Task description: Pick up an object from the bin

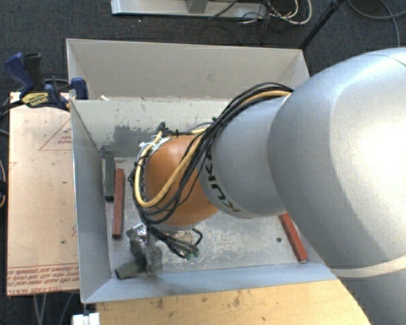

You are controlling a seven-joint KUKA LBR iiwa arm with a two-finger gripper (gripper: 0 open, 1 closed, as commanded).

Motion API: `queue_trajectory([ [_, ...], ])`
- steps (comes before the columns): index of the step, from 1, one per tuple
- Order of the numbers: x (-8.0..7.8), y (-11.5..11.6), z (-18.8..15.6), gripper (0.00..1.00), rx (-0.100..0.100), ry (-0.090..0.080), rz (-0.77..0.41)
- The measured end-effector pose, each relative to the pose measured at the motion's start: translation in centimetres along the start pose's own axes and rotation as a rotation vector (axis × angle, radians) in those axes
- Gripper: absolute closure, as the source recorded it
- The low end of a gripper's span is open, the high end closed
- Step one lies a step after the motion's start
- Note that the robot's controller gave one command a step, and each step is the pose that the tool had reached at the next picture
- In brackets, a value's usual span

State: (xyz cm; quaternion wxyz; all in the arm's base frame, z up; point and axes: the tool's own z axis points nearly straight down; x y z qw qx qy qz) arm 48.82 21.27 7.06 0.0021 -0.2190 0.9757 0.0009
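Camera view: looks down into the grey metal bin (86, 202); 12 o'clock is its far wall.
9 o'clock: a slim dark grey rod (108, 179) and a flat reddish-brown strip (118, 205) lie side by side along the left wall.
7 o'clock: a dark grey flat wedge-shaped piece (128, 270) lies in the corner against the near wall.
Gripper (147, 251): at 7 o'clock, just beside the right end of the wedge-shaped piece; contact unclear.
Gripper opening: cannot tell; nothing visibly held.
Centre: rounded orange wrist cover (179, 181) wrapped in cables.
4 o'clock: a slim red stick (292, 237), well apart from the gripper.
Handling: the wedge-shaped piece looks thin, stiff and light, and probably slides on bare metal.
Hold point: across its narrow width at the end away from the walls, since the corner crowds the other end.
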Motion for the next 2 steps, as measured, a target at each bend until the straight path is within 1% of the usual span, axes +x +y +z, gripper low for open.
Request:
queue_trajectory([
  [1,0.0,0.0,0.0,1.0,0.0,0.0,0.0],
  [2,-3.5,0.4,-13.1,1.0,0.0,0.001,-0.061],
])
